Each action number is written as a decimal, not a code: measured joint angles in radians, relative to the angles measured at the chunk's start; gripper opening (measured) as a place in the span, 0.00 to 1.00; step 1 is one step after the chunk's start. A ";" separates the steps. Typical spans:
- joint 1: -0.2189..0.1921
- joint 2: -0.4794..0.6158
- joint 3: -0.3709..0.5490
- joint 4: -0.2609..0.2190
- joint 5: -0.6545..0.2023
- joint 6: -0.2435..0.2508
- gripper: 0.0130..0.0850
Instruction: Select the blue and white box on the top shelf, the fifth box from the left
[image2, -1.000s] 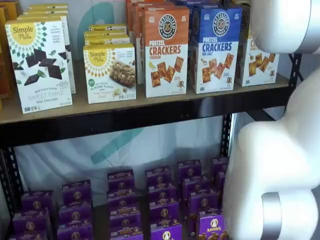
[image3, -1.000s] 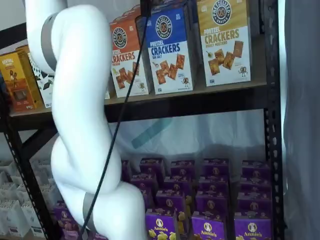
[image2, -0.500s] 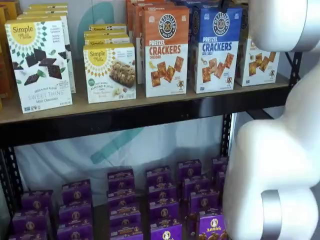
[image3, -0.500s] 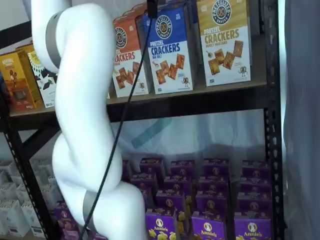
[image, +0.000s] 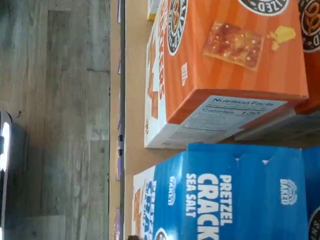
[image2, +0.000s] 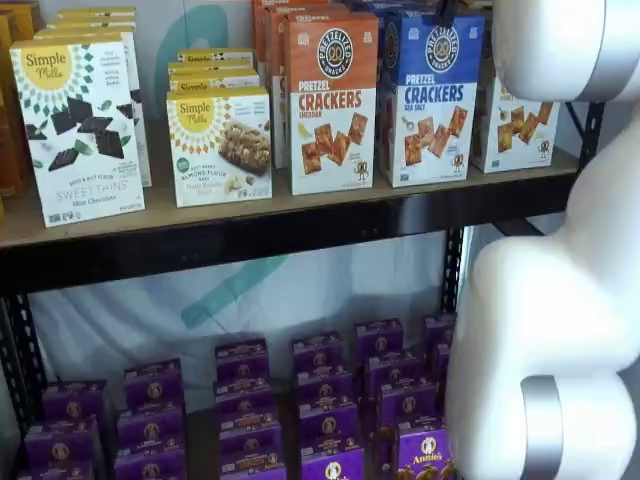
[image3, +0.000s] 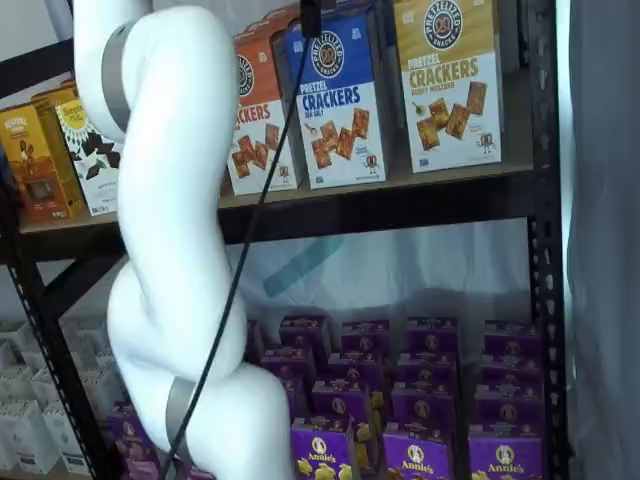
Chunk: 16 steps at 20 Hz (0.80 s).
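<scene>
Now my hand (image3: 311, 18) shows only as a dark tip at the frame's upper middle, spread wide, empty. The blue and white box (image2: 433, 97) stands upper right on the top shelf (image2: 300, 230); I should centre on it, clear of the orange box (image2: 332, 102).

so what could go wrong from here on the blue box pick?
The orange Cheddar box stands tight beside the blue and white box; a finger could catch or topple it. The gripper shows only as a dark tip at the frame edge, so alignment is unverifiable. More boxes behind could get shoved back.
</scene>
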 joint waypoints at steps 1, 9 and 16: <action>0.000 0.001 0.000 -0.001 -0.003 0.000 1.00; 0.018 0.029 -0.026 -0.043 -0.004 -0.004 1.00; 0.029 0.050 -0.039 -0.073 -0.004 -0.008 1.00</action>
